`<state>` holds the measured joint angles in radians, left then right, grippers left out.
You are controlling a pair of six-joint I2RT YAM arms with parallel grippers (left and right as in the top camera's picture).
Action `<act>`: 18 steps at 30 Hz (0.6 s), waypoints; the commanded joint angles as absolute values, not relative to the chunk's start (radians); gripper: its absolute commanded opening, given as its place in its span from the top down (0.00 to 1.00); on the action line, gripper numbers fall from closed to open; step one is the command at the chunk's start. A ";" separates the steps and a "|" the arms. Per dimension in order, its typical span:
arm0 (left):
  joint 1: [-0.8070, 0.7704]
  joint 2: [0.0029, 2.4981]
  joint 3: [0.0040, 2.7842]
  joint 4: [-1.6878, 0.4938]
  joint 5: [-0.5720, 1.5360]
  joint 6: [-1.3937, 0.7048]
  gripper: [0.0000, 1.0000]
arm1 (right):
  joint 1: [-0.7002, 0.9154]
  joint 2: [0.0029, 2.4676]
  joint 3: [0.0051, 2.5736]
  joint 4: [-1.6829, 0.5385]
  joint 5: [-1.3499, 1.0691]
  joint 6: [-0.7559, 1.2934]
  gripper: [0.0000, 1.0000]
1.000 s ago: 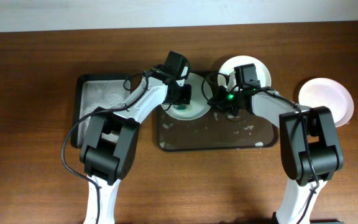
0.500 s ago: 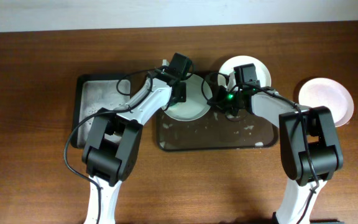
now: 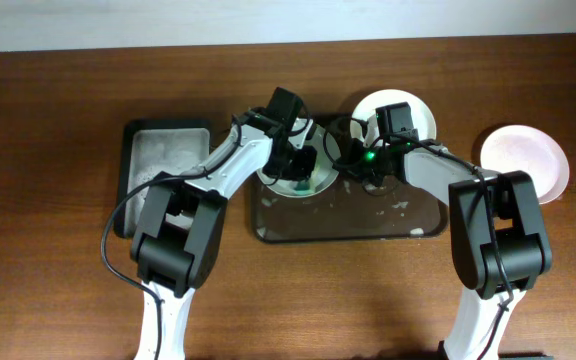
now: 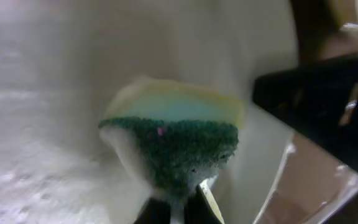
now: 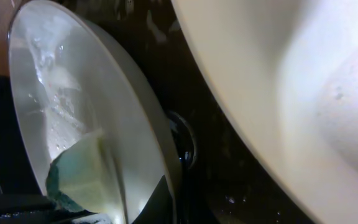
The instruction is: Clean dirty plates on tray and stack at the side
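Observation:
A white plate [image 3: 320, 178] stands tilted at the left end of the large dark tray [image 3: 348, 228]. My right gripper [image 3: 353, 165] is shut on its right rim; in the right wrist view the rim [image 5: 157, 149] sits between my jaws. My left gripper [image 3: 296, 160] is shut on a yellow-green sponge [image 4: 173, 137] and presses its yellow side on the foamy plate face [image 4: 55, 124]. The sponge also shows in the right wrist view [image 5: 82, 177]. A second white plate [image 3: 408, 108] lies at the tray's far edge. A third plate [image 3: 525, 160] lies on the table to the right.
A smaller dark tray [image 3: 163, 165] with white foam lies left of the big tray. Foam flecks and water dot the big tray's floor [image 3: 398, 208]. The two grippers are close together over the tray's left end. The brown table [image 3: 68, 280] surrounds everything.
My left gripper moved the sponge up toward the plate's far edge, then back down toward its near edge. The right gripper and the held plate stayed in place.

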<state>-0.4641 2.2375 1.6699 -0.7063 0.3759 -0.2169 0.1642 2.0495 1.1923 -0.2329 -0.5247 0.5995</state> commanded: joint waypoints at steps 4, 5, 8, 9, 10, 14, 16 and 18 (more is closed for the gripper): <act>-0.432 2.275 1.652 -0.519 0.142 -0.280 0.99 | 0.163 2.073 1.174 -0.248 -0.494 0.610 0.96; -0.432 2.275 1.652 -0.491 0.089 -0.294 0.99 | 0.163 2.073 1.174 -0.248 -0.494 0.610 0.96; -0.436 2.275 1.652 -0.393 -0.009 -0.302 0.99 | 0.163 2.073 1.174 -0.248 -0.493 0.610 0.96; -0.436 2.275 1.652 -0.372 -0.026 -0.302 0.99 | 0.163 2.073 1.174 -0.247 -0.493 0.610 0.96; -0.437 2.275 1.652 -0.348 -0.051 -0.302 0.99 | 0.163 2.073 1.174 -0.248 -0.493 0.610 0.96; -0.437 2.275 1.652 -0.360 -0.130 -0.302 0.99 | 0.163 2.073 1.174 -0.248 -0.493 0.609 0.96; -0.436 2.275 1.652 -0.421 -0.147 -0.302 0.99 | 0.163 2.073 1.174 -0.248 -0.493 0.609 0.96; -0.436 2.275 1.652 -0.502 -0.147 -0.301 0.99 | 0.163 2.073 1.174 -0.248 -0.493 0.610 0.96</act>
<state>-0.4435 2.2501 1.6608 -0.4152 -0.0723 -0.2935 0.1642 2.0495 1.1927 -0.2317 -0.5220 0.6186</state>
